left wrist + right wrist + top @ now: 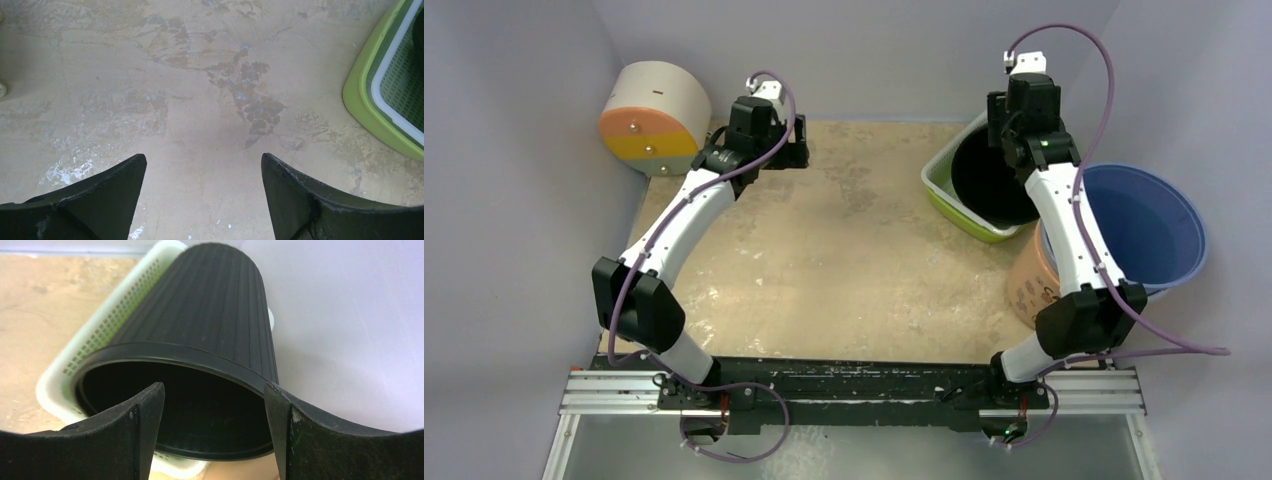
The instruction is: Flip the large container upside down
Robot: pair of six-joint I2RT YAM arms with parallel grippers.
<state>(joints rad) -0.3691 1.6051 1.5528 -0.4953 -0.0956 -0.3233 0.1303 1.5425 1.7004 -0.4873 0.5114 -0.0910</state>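
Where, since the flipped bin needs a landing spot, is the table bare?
Bare: the middle of the table, between the left arm and the green basket. Crowded: the right edge, with black bin in the basket, blue tub and orange container; a round drum fills the far-left corner.

White links (686, 212), black joints (637, 303), purple cables (1113, 92)

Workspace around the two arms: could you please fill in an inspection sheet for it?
Surface: tan table, worn and stained.
Job's things: black ribbed bin, tilted, resting in green perforated basket.
Clutter: blue bucket and peach tub at right; white-orange drum on its side, far left.
Grippers: left gripper open over bare table; right gripper open at the bin's rim.
Cables: purple cables loop along both arms.
Surroundings: plain lavender walls.
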